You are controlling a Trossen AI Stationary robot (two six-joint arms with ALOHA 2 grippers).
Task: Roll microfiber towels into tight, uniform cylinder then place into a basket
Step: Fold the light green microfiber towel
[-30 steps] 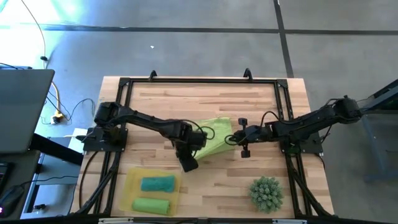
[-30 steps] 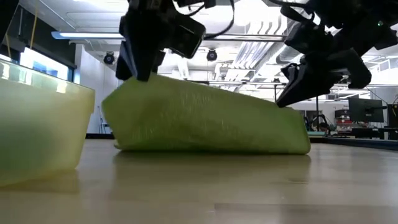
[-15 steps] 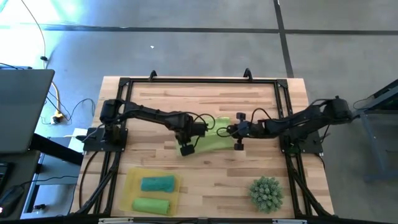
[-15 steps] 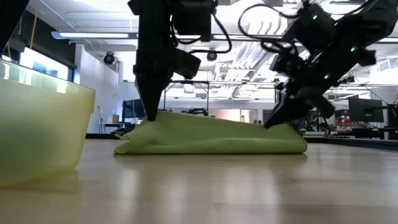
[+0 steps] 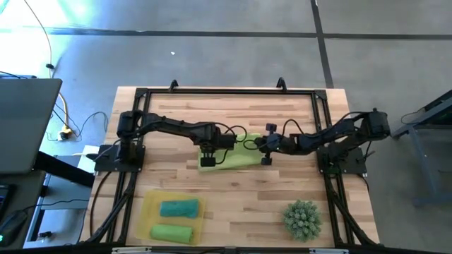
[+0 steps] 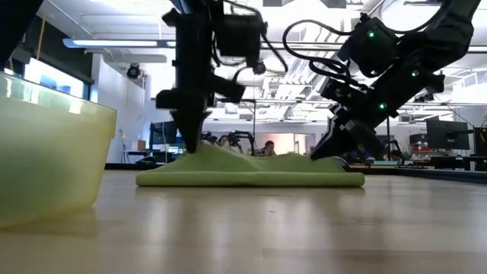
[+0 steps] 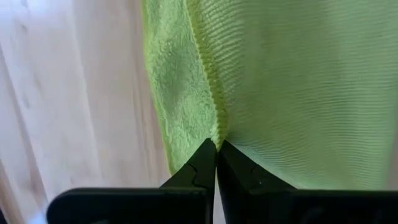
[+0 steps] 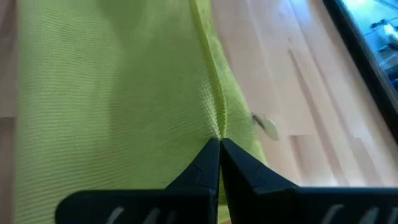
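Translucent yellow plastic forms the basket [image 5: 147, 212], which is set at the near left edge of the wooden tabletop [image 5: 233, 204]; its wall is seen close at the left of the low view [image 6: 46, 160]. Two rolled towels are held inside it, a blue roll [image 5: 179, 208] and a green roll [image 5: 171, 232] side by side. A spiky green ball-shaped object [image 5: 303, 219] is placed at the near right, well apart from the basket.

Farther back, at mid-tabletop, a lime-green microfiber towel [image 5: 236, 156] is laid nearly flat, folded over itself. Its left edge is pinched by the left pincer [image 5: 207, 161], clenched on the cloth with the jaws pressed together [image 7: 216, 149]. Its right edge is gripped in the same manner by the right pincer [image 5: 265, 152], also clenched on the fabric [image 8: 219, 144]. In the low view both pincers are seen holding the cloth slightly raised near the towel's ends [image 6: 251, 173].
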